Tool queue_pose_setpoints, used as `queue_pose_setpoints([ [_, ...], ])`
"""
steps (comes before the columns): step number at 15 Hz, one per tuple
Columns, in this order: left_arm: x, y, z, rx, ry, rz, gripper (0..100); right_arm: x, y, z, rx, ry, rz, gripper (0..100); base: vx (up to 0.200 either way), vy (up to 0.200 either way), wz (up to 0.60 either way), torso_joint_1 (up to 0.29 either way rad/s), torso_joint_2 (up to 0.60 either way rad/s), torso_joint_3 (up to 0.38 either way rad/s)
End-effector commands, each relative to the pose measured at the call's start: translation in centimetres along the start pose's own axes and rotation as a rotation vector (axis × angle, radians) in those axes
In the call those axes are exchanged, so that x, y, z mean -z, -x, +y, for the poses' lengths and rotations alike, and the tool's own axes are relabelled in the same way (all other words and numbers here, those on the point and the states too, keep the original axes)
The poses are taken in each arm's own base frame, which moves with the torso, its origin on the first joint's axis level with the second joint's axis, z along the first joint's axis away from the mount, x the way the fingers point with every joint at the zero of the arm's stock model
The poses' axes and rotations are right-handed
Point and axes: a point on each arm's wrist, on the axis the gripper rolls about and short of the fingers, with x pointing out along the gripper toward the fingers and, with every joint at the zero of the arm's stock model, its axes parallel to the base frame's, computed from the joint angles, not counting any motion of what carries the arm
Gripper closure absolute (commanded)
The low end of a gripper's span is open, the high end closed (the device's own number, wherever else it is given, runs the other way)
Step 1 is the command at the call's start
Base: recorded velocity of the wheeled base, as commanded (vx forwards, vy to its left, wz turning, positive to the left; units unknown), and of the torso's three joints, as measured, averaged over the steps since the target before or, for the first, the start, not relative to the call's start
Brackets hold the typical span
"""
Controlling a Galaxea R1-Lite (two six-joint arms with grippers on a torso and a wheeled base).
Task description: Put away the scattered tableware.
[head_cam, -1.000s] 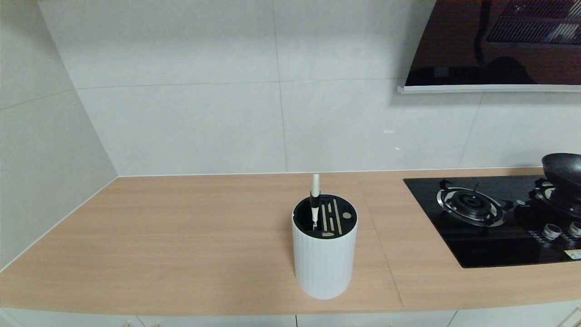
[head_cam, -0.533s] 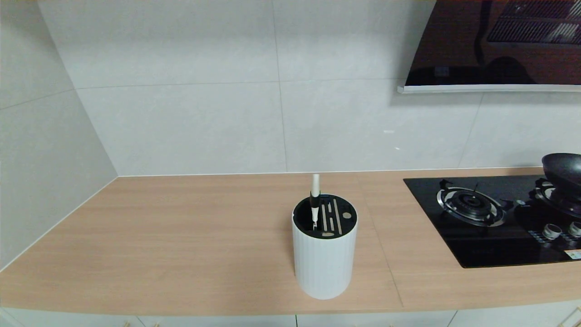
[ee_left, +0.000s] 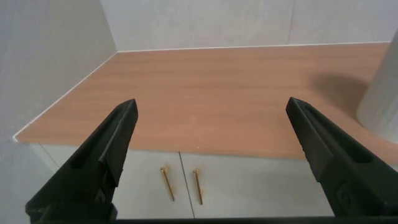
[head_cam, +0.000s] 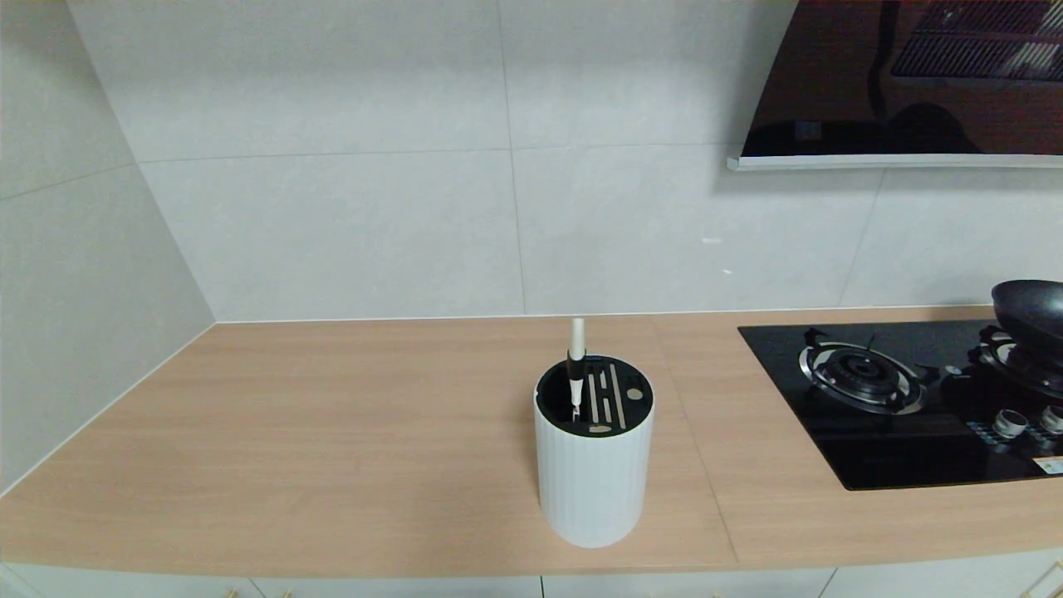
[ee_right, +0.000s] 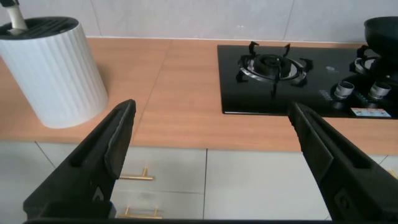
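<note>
the utensil holder [head_cam: 591,477] was a white cylinder with fine vertical ribs on its wall and a black insert set into its top. it stood upright on the wooden countertop [head_cam: 332,432], near the front edge and well apart from the gas hob [head_cam: 897,399] on the robot's right. the insert carried several narrow parallel slots, one small round hole toward the right, and an open curved compartment on the left side. one utensil [head_cam: 575,357] stood upright in that left compartment. its handle was cream at the upper end with a black band below, and a thin metal shank ran down into the compartment. the working end was hidden inside the holder.
</note>
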Motion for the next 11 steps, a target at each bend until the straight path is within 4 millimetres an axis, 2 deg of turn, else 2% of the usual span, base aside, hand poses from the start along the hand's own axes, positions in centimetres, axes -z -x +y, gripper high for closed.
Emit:
queue_pose_setpoints([
  [1,0.01,-0.03,-0.02,0.005,0.014,0.004,0,0.17,-0.04,0.00,0.000,0.000,0.011,0,0.000,0.000,0.00,0.000,0.00,0.000],
  [3,0.44,-0.01,-0.34,0.140,0.051,0.041,0,0.17,-0.04,0.00,0.000,0.000,0.011,0,0.000,0.000,0.00,0.000,0.00,0.000],
  [11,0.39,-0.01,-0.33,0.133,0.059,0.037,0,0.17,-0.04,0.00,0.003,0.000,0.011,0,0.000,0.000,0.00,0.000,0.00,0.000],
])
